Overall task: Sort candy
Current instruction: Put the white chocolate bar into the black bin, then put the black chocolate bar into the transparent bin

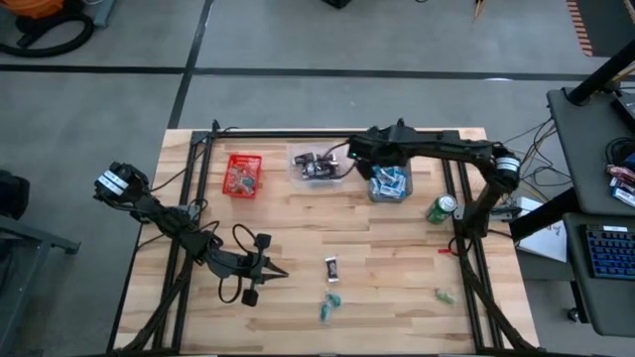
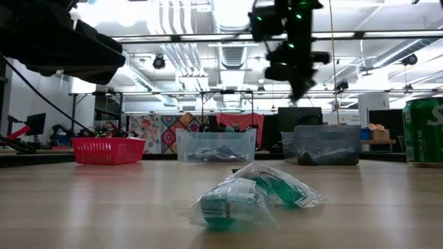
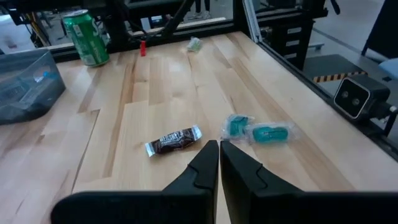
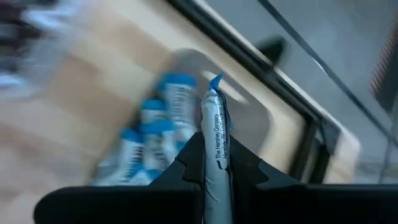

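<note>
Candy sorting was underway: the right gripper (image 4: 214,158) pinched a blue-and-white sweet (image 4: 213,134) above the grey bin (image 1: 390,185) at one o'clock, apparently to drop it among matching ones. Toward seven o'clock, the left gripper (image 3: 219,163) waited, jaws closed and empty, near a brown sweet (image 3: 173,142).

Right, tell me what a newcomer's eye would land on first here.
The right tool first: it hangs above the grey bin of blue-and-white candies at the table's far side, pinching one blue-and-white candy. Next, the loose sweets on the near boards: a dark bar and teal-wrapped pieces, just ahead of the shut left tool.
</note>
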You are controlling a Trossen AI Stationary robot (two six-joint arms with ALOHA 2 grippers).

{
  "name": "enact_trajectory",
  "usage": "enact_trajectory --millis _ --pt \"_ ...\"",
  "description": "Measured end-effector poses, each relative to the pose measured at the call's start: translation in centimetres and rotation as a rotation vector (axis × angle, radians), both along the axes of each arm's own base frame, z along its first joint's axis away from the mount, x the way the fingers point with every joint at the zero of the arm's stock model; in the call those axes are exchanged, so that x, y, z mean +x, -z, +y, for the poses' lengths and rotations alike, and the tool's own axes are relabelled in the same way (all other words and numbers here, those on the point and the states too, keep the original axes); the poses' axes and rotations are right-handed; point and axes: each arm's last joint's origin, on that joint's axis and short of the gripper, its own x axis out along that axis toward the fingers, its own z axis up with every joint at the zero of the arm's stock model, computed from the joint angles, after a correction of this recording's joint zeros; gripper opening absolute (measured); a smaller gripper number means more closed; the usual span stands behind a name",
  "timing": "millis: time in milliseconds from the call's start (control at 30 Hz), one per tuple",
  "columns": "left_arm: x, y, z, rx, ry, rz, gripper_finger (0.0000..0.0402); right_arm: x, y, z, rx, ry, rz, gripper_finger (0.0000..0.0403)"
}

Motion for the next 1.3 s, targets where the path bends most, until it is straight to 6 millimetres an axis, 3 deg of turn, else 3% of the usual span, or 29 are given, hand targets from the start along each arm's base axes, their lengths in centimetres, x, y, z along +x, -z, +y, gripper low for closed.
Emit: enact_trajectory --millis 133,333,533,667,867,1100,1300 --pt "0.1 -0.3 0.0 -0.017 0.0 -0.024 0.0 -2.0 0.7 0.1 -0.015 0.077 -0.025 0.0035" --pt "0.1 -0.5 -0.1 -0.035 0.0 -0.05 0.0 -3.5 1.4 0.8 0.014 0.074 -0.079 0.0096" --pt "0.2 -0.9 -0.1 -0.023 -0.016 -0.086 0.0001 -4.1 0.2 2.5 0.007 0.074 -0.165 0.0146" --pt "0.3 -1.1 -0.1 -0.003 -0.011 -0.115 0.0021 -3.6 -1.2 5.4 -0.006 -0.03 -0.269 0.0151" --pt "0.8 -1.5 0.5 -0.027 -0.043 -0.153 0.0089 -3.0 -2.0 10.9 0.016 -0.155 -0.378 0.0149" --pt "1.7 -0.5 0.3 -0.016 -0.048 -0.225 0.0167 -2.1 -0.5 17.6 -0.009 -0.295 -0.389 0.0156" --pt "3.0 1.5 -0.2 0.091 -0.038 -0.245 0.0195 -2.1 1.3 22.4 0.024 -0.369 -0.397 0.0157"
